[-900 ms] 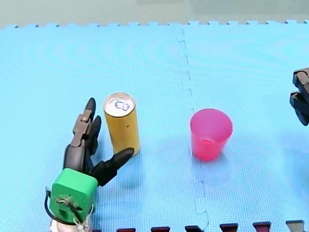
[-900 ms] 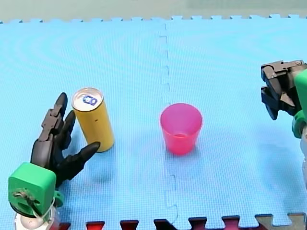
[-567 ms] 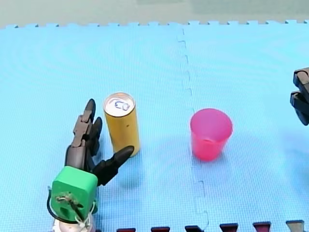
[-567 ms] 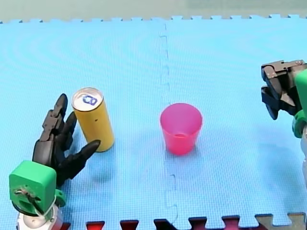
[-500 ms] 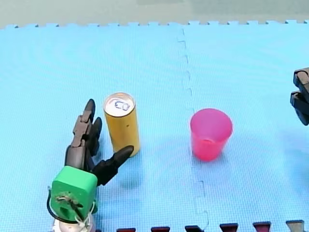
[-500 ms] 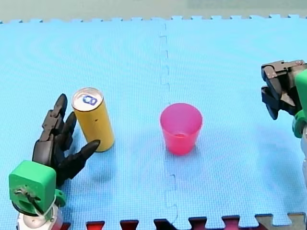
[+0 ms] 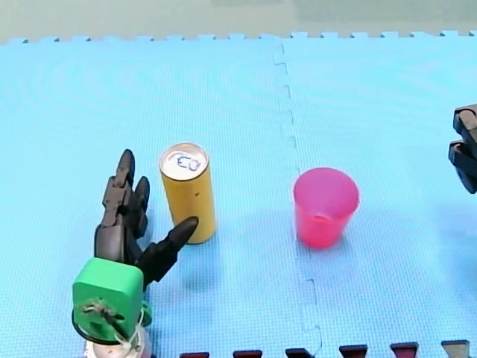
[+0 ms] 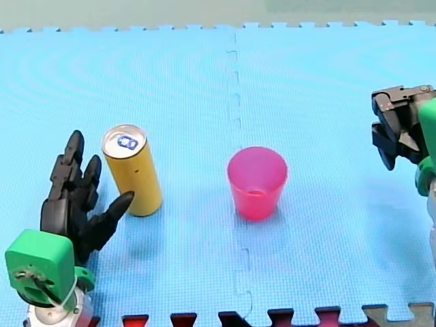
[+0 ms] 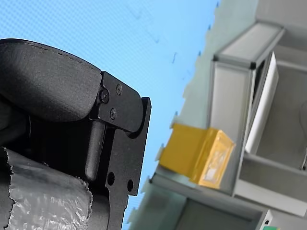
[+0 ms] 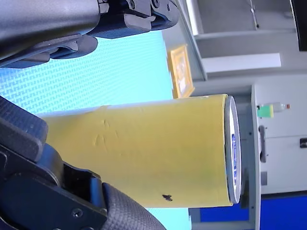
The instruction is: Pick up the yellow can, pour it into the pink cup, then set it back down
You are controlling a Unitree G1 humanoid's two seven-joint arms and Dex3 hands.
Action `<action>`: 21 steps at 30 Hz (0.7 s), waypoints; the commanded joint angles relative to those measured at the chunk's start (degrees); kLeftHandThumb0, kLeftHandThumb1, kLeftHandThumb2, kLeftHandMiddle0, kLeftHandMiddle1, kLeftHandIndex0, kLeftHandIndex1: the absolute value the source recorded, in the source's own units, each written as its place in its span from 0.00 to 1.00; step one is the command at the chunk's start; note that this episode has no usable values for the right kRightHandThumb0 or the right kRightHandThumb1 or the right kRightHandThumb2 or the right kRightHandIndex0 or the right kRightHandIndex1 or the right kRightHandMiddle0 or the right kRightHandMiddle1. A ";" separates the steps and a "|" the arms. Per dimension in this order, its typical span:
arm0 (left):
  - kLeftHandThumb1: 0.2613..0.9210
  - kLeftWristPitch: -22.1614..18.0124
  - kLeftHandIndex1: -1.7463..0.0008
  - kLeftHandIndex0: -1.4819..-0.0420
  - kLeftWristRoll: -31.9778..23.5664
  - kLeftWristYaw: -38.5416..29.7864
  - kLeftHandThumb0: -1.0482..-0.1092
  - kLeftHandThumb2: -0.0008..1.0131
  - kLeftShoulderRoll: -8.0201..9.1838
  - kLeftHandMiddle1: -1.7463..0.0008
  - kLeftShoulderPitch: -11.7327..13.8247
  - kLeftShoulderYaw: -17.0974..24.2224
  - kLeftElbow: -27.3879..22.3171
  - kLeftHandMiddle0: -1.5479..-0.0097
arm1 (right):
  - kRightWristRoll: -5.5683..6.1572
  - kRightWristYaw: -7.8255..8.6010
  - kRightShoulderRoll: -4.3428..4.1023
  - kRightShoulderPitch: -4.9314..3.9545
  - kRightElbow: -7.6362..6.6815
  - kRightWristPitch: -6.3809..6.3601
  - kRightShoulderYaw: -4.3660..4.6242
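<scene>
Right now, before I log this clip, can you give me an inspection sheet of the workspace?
Surface: blue foam mat, interlocking tiles, lying flat.
Job's things: yellow can upright; pink cup upright to its right, apart from it.
Clutter: nothing seen.
Hands: left hand open beside the can, thumb by its base, contact unclear; right hand shut, at the mat's right side.
Cables: thin cord on the left wrist's green block.
Surroundings: grey-green floor beyond the mat; grey shelving and a yellow box in the first wrist view.
</scene>
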 commanded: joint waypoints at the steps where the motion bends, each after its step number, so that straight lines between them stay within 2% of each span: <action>1: 0.60 -0.18 1.00 0.91 0.06 0.51 0.22 0.00 0.07 1.00 -0.45 0.24 0.35 0.80 | 0.13 0.14 -0.43 -0.11 -0.07 0.00 -0.13; 4: 0.52 0.33 1.00 0.92 -0.85 0.19 0.33 0.00 -0.38 1.00 -0.68 0.96 0.41 0.82 | 0.19 0.24 -0.49 -0.10 -0.09 -0.06 -0.18; 9: 0.46 1.31 1.00 0.92 -2.06 -0.49 0.43 0.00 -0.82 1.00 -1.03 1.90 0.56 0.84 | 0.15 0.14 -0.52 -0.13 -0.11 -0.15 -0.17; 21: 0.46 3.30 1.00 0.93 -2.84 -3.78 0.44 0.00 -0.46 1.00 -1.13 2.42 0.73 0.85 | -0.18 -0.52 -0.48 -0.06 -0.14 -0.43 0.17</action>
